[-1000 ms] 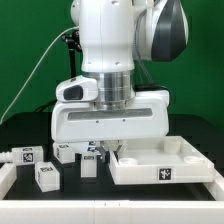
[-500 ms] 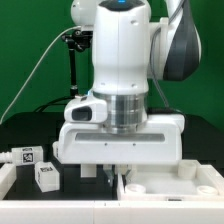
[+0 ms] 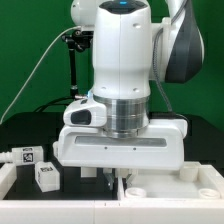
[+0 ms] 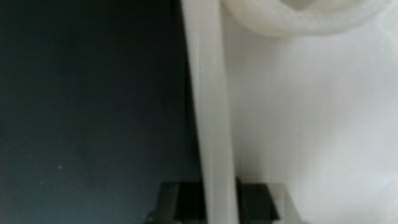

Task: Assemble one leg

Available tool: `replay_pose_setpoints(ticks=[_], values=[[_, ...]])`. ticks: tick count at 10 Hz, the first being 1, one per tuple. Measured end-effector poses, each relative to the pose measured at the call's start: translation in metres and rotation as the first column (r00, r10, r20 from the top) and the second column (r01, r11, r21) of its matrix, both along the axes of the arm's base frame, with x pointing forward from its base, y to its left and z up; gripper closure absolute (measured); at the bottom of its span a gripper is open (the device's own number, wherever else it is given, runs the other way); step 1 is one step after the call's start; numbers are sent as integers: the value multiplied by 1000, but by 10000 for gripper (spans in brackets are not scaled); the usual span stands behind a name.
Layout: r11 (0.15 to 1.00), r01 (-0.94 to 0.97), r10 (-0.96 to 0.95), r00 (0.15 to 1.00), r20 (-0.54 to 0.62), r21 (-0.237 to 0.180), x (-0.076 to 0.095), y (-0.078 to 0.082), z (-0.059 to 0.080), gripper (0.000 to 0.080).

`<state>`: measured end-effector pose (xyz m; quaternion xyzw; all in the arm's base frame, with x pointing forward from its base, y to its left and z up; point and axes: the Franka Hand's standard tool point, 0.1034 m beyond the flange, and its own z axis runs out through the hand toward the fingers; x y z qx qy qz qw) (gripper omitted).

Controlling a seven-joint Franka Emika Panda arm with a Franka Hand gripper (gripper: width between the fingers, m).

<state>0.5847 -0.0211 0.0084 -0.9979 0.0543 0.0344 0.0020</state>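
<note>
The white square tabletop [image 3: 175, 195] lies at the exterior view's lower right, with raised round sockets at its corners. My gripper [image 3: 113, 180] is down at its left edge. In the wrist view my gripper [image 4: 217, 200] has its two dark fingers on either side of the tabletop's thin upright edge wall [image 4: 210, 100], shut on it. One round corner socket [image 4: 302, 15] shows beyond the wall. Two white legs with marker tags lie at the exterior view's left, one [image 3: 24, 156] farther back and one [image 3: 46, 177] nearer the front.
A black camera stand [image 3: 75, 60] with a cable rises behind the arm. A white rail [image 3: 8, 180] bounds the black table at the front left. My wide gripper body hides the parts behind it.
My gripper has come forward and lower in the exterior view, and the tabletop has slid forward and right with it. The two legs at the left have not moved.
</note>
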Motion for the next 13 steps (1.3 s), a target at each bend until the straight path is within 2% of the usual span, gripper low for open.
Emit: replay_pose_setpoints(ticks=[2, 3, 4, 5, 6, 7, 8, 12, 13], values=[[1000, -1, 1, 1000, 0, 0, 0, 0, 0, 748], [1000, -1, 1, 1000, 1, 0, 0, 0, 1, 541], [1000, -17, 16, 1000, 5, 9, 1, -4, 13, 541], [1000, -18, 18, 1000, 1, 21, -1, -10, 35, 358], [1000, -13, 13, 1000, -2, 28, -6, -16, 49, 230], [999, -25, 25, 1000, -4, 32, -16, -24, 58, 230], [999, -22, 22, 1000, 3, 31, -26, -25, 61, 165], [999, -23, 23, 1000, -1, 30, -24, -25, 57, 150], [999, -19, 20, 999, -34, 36, -32, -28, 57, 150]])
